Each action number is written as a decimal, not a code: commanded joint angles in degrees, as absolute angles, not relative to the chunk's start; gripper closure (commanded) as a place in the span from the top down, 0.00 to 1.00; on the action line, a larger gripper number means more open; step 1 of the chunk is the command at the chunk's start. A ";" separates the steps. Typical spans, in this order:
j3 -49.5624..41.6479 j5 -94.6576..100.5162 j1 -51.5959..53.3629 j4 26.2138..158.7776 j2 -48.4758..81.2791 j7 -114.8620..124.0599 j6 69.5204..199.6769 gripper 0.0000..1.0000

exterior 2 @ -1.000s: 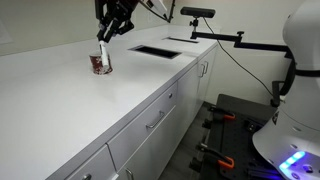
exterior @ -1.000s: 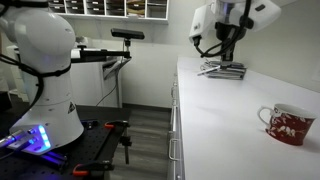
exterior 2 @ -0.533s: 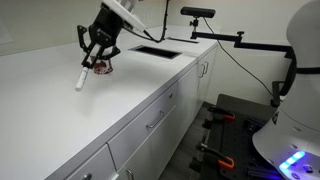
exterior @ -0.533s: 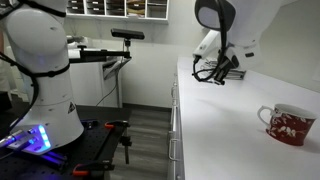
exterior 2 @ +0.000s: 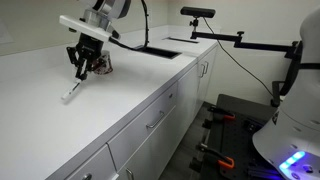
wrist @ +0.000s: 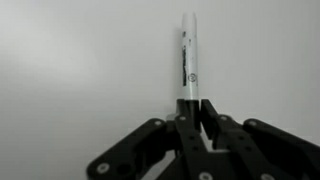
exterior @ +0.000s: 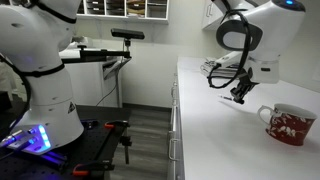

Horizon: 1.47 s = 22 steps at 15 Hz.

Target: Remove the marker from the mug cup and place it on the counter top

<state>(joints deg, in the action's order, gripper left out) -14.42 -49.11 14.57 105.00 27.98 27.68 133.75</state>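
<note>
My gripper (exterior 2: pixel 78 72) is shut on the marker (exterior 2: pixel 69 93), a thin white pen with a dark stripe. The marker points down and away from the fingers, with its tip close to the white counter top (exterior 2: pixel 60 140); I cannot tell whether it touches. In the wrist view the marker (wrist: pixel 188 55) sticks straight out from between the fingertips (wrist: pixel 190 106) over bare counter. The red speckled mug (exterior: pixel 290 124) stands upright on the counter top (exterior: pixel 210 135), a short way from the gripper (exterior: pixel 239 93). The mug (exterior 2: pixel 102 67) is partly hidden behind the gripper.
A dark recessed opening (exterior 2: pixel 155 50) lies in the counter farther back. Drawers with handles (exterior 2: pixel 152 122) run below the front edge. A white robot body (exterior: pixel 40 70) is on a black stand (exterior: pixel 125 36) beside the counter.
The gripper has carried the marker away from the mug and lowered it toward the counter, beside the mug. The mug has not moved.
</note>
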 commanded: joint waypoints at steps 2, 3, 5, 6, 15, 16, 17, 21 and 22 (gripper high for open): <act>-8.30 -39.28 9.39 100.84 29.56 38.56 131.09 0.46; -7.43 -37.60 8.82 100.46 29.59 39.77 130.82 0.52; -6.66 -33.37 8.55 100.38 29.39 42.40 131.76 0.68; -6.56 -31.43 8.57 100.36 29.15 43.37 131.96 0.75; -4.99 -19.77 9.01 100.61 24.69 44.37 133.13 1.00; -4.64 -19.41 9.05 100.83 23.99 44.30 133.28 1.00; -4.31 -19.22 9.04 100.86 23.45 44.28 133.32 1.00; -3.78 -18.38 9.04 101.16 22.22 44.62 133.36 1.00; -3.71 -17.99 9.09 101.44 22.13 43.96 134.43 1.00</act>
